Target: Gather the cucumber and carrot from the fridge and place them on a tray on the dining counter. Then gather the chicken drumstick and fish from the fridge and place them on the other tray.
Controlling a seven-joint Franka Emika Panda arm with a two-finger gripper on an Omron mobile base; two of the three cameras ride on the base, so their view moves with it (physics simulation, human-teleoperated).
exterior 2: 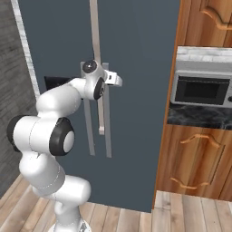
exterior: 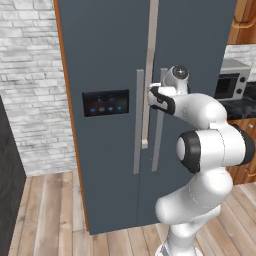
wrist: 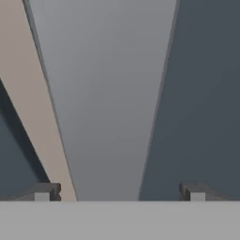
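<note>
The dark grey fridge (exterior: pixel 110 60) fills the frame's centre, both doors shut, grey vertical handles (exterior: pixel 138 120) beside the middle seam.

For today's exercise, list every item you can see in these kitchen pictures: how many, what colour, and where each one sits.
fridge: one, dark blue-grey, doors shut, centre.
door handles: two, grey, vertical, at the door seam.
control panel: one, black, on the left door.
microwave: one, silver, right of the fridge.
counter: one, dark, under the microwave.
cabinets: wood-brown, above and below the microwave.
brick wall: white-grey, left of the fridge.
floor: light wood planks.
gripper: one, dark fingertips, open, astride a handle.
</note>
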